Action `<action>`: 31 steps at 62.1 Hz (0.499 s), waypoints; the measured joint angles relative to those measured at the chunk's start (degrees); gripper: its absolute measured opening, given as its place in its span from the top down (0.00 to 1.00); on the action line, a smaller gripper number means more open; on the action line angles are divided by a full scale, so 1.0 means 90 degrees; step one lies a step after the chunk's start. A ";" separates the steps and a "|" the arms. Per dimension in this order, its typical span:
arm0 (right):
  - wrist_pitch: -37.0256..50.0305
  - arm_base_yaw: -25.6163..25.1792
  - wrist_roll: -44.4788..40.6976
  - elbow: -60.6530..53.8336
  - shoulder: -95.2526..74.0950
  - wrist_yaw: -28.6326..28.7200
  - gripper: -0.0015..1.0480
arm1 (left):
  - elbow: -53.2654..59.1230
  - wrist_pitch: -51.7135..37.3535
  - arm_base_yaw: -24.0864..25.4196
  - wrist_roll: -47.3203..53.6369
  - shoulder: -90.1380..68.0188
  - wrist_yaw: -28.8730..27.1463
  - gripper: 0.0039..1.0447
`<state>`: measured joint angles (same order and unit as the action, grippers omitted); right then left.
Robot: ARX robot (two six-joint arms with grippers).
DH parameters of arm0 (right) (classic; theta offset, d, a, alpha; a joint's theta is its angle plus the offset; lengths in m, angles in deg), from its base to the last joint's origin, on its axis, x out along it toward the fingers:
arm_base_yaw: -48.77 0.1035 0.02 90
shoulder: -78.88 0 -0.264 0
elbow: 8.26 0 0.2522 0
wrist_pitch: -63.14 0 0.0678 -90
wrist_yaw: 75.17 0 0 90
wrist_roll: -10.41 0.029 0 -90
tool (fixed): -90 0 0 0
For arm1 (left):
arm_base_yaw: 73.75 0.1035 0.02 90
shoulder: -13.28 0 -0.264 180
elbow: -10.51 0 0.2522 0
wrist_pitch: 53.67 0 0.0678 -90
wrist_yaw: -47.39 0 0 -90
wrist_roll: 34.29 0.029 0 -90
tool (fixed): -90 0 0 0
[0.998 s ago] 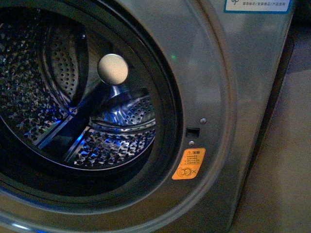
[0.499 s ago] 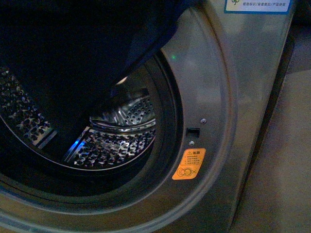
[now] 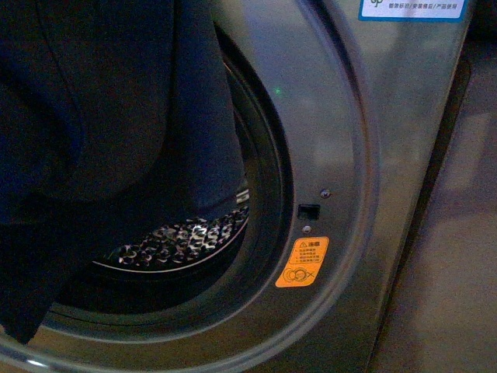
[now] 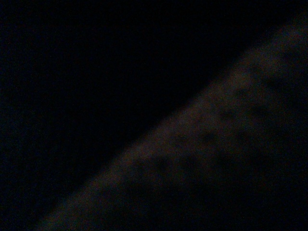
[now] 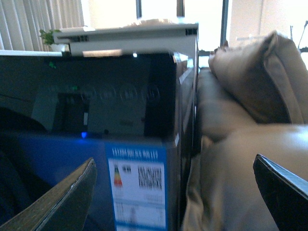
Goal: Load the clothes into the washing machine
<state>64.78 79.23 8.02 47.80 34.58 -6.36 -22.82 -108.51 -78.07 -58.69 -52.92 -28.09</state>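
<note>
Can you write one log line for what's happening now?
clothes: hanging across washer opening | right tool: open, empty | left wrist view: dark

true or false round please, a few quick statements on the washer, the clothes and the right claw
1. The clothes cover most of the washing machine opening. True.
2. The orange sticker sits to the left of the opening. False: it is on the lower right of it.
3. The right claw is shut on the clothes. False: it is open and holds nothing.
4. A strip of the holed drum shows below the clothes. True.
</note>
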 joint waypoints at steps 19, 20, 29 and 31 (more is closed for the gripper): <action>-0.1100 -0.0699 0.0170 -0.1739 0.1326 -0.0250 0.43 | 0.0158 -0.0517 -0.0170 0.0255 -0.0787 -0.0168 0.88; -0.1086 -0.0748 0.0177 -0.1797 0.1370 -0.0182 0.45 | 0.0160 -0.0537 -0.0172 0.0262 -0.0826 -0.0168 0.88; -0.0913 -0.1379 0.0185 -0.2531 0.1948 0.0469 0.70 | 0.0170 -0.0758 -0.0206 0.0403 -0.1370 -0.0245 0.88; -0.0889 -0.1491 0.0185 -0.2652 0.2042 0.0573 0.75 | 0.0170 -0.0799 -0.0214 0.0420 -0.1469 -0.0279 0.88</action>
<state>56.78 65.81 9.68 23.94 52.96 -1.20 -21.29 -115.70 -79.99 -54.91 -66.14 -30.60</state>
